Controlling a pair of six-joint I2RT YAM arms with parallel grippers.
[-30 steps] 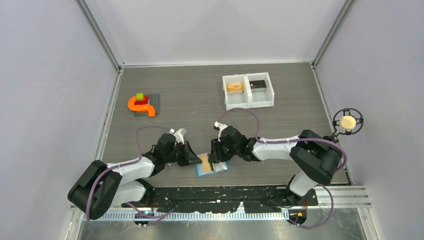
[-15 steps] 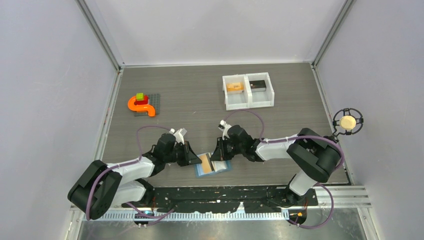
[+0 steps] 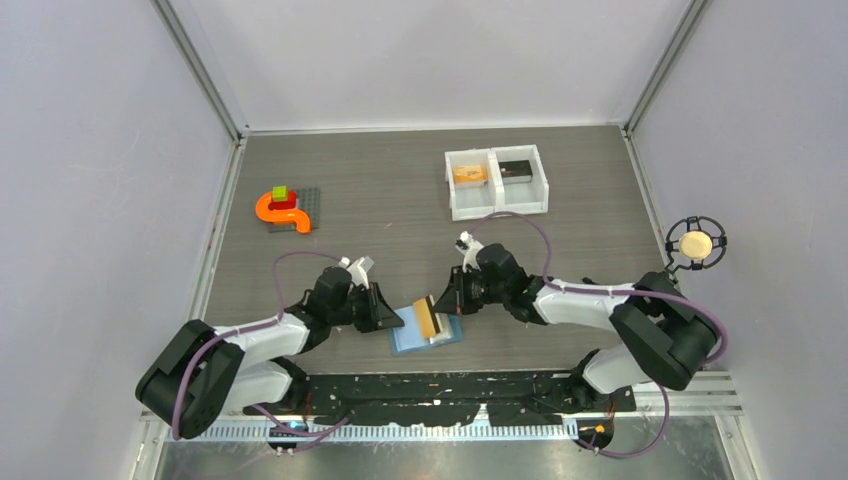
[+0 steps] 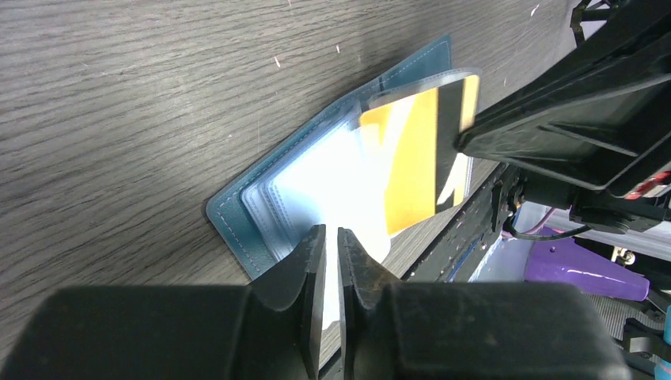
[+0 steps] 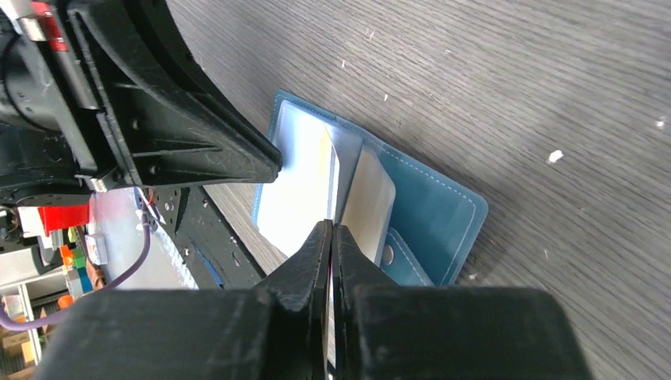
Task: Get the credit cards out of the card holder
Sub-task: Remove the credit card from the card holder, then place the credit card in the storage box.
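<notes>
The light-blue card holder point(image 3: 443, 336) lies open on the table near the front edge. My left gripper point(image 3: 397, 322) is shut on its pale inner pocket leaf point(image 4: 316, 190) at the left side. My right gripper point(image 3: 441, 306) is shut on an orange-yellow credit card point(image 3: 427, 317) with a dark stripe. The card stands tilted up on edge over the holder's middle. In the left wrist view the credit card point(image 4: 411, 166) shows its yellow face. In the right wrist view it runs edge-on point(image 5: 331, 170) from my right gripper point(image 5: 331, 231) over the card holder point(image 5: 431, 207).
A white two-compartment tray point(image 3: 497, 208) at the back holds an orange card point(image 3: 468, 173) and a dark card point(image 3: 515, 169). An orange curved toy piece point(image 3: 283, 210) on a grey plate sits at the back left. The black base rail point(image 3: 450, 388) runs just in front of the holder.
My right gripper closed on the yellow card and drew back to the right. The card has come up out of the holder and stands tilted. The left gripper has stayed put.
</notes>
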